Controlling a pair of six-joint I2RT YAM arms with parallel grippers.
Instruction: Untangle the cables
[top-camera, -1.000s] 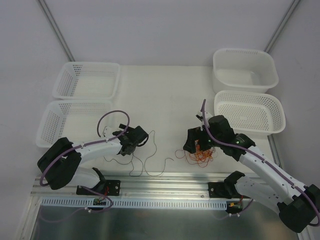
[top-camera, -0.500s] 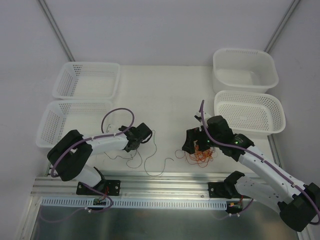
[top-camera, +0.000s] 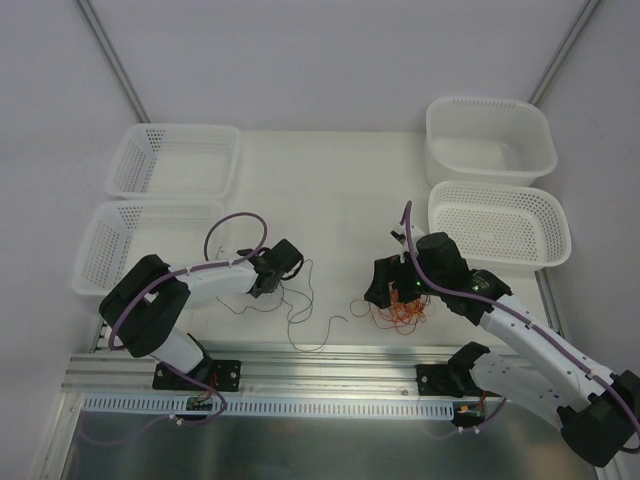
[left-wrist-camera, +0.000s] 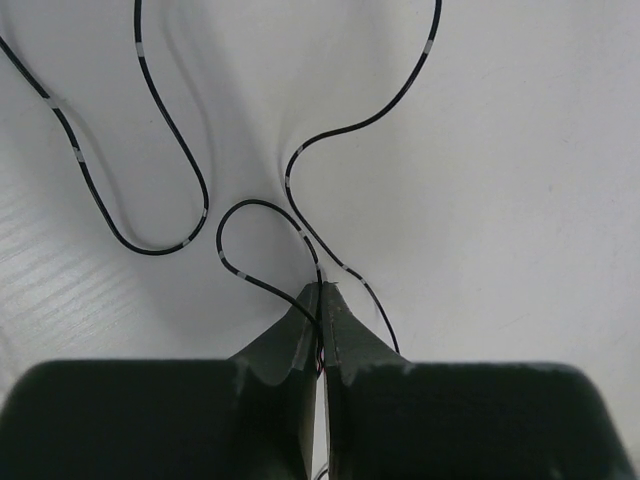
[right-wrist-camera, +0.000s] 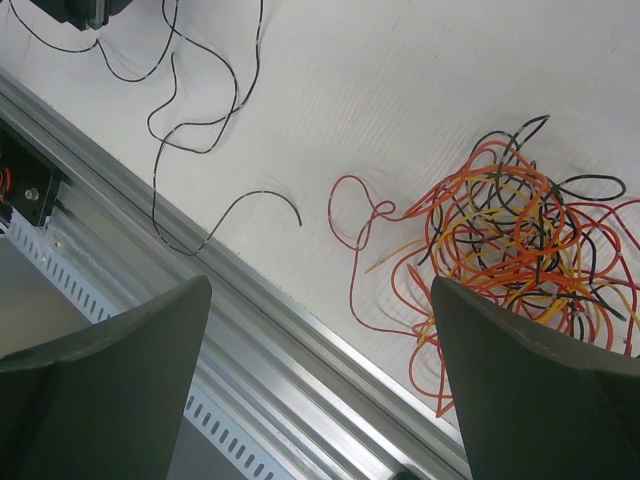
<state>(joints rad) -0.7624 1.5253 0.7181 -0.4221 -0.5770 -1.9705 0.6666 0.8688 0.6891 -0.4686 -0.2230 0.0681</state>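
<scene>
Left gripper (left-wrist-camera: 321, 298) clenched on 1 black cable (left-wrist-camera: 300, 225), right gripper (right-wrist-camera: 320, 300) spread wide above the tangled cables (right-wrist-camera: 510, 240) at 5 o'clock of the table (top-camera: 330, 180)

Black cable (left-wrist-camera: 206, 205) runs off top edge; pinched part hidden in left pincer (left-wrist-camera: 322, 298); tangle (right-wrist-camera: 510, 240) cropped right.
</scene>
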